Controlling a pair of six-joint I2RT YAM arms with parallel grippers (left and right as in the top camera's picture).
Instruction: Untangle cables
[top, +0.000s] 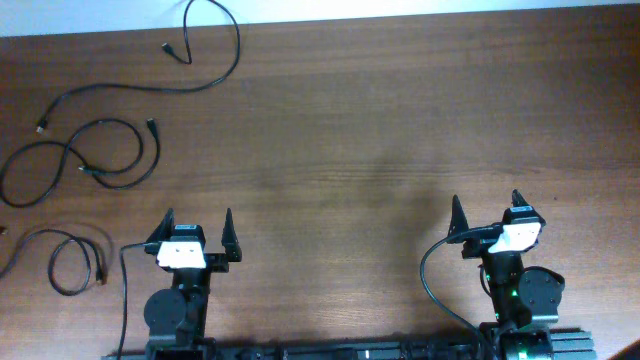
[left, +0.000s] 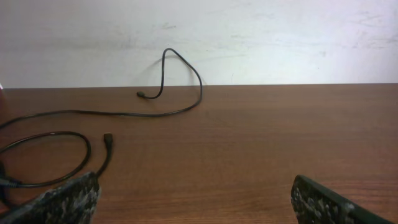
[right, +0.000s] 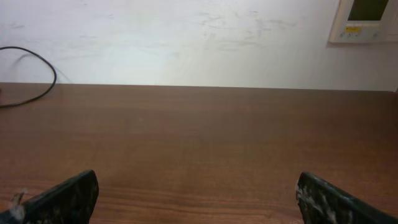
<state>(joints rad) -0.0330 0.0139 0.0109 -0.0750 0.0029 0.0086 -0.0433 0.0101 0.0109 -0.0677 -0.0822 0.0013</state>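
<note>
L tool (top: 198, 222) + R tool (top: 486, 205): both released, jaws spread wide, nothing between them. Both sit at near edge of tabletop (top: 350, 130), tips pointing twd far edge. Neither touches a cable.

All 3 black cables lie on left half of tabletop, L arm's side.
- Long cable (top: 150, 88): arcs up past far edge, one plug lying near that edge. Rest sweeps left to other plug near left edge.
- Mid cable (top: 85, 170): just nearer than long one, apart from it as far as overhead shows. Loose loops, crosses itself.
- Small cable (top: 53, 265): coiled just left of L tool, not touching it. Tail runs off left edge.

L wrist view: long cable humps up in front of wall (left: 280, 37). Mid cable loop + plug are ahead-left of tool.

R wrist view: bare wood ahead. One cable arc (right: 55, 76) at far left, can't tell which cable. Wall panel (right: 365, 22) top right.
</note>
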